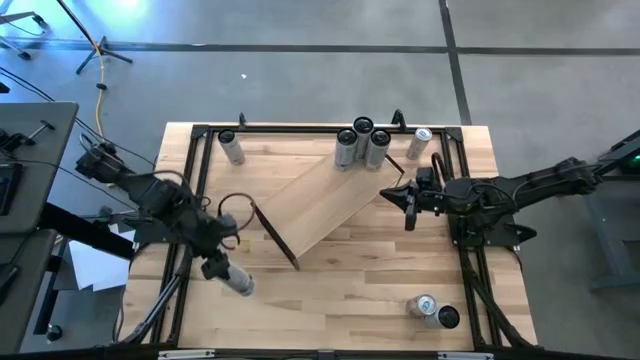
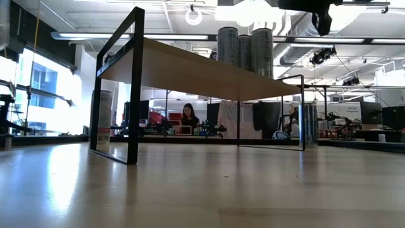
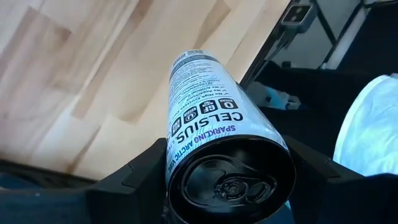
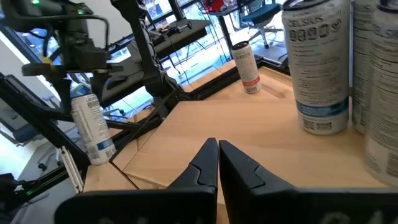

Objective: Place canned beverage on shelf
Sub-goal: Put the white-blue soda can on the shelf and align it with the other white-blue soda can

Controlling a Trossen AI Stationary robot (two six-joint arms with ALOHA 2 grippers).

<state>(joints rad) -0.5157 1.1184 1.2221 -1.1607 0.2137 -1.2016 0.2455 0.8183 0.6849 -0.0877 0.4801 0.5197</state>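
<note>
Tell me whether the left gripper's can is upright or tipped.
Tipped. The can lies slanted in the left gripper in the high view, its top facing the wrist camera.

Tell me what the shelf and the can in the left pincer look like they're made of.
The shelf: a pale, smooth board that looks like wood, going by its faint grain, with thin black end frames that seem to be matte metal. The can, gripped by the left pincer: probably thin metal, with a dark pull-tab top that catches the light and a glossy white printed wall.
</note>
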